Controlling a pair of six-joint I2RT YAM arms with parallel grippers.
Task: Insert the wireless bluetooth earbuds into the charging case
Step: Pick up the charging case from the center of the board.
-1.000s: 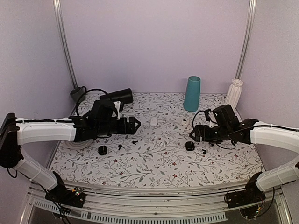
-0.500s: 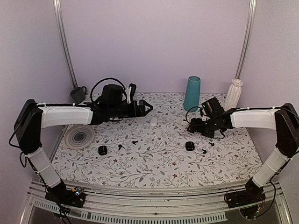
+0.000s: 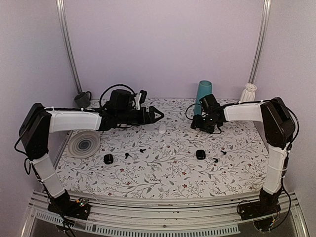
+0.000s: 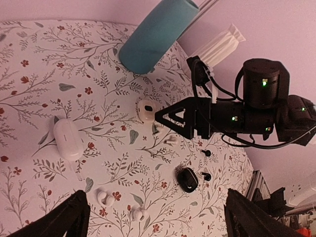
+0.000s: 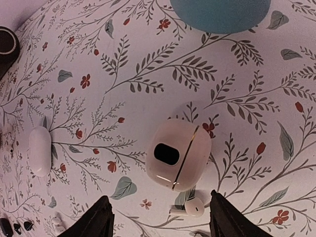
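Beneath the right gripper [image 5: 160, 215], the white charging case [image 5: 178, 154] lies ungripped, jaws parted; descent should be centred on it, the adjacent earbud [image 5: 191, 208] avoided. Left gripper [image 4: 158, 217] spread wide, empty.

The top camera sits high behind the arms and looks down over the whole table [image 3: 163, 173]. The left wrist camera hangs above the far middle and faces right. The right wrist camera looks down from very close. Both wrist cameras see the round case [image 5: 177, 155] and the teal cup [image 4: 158, 34].
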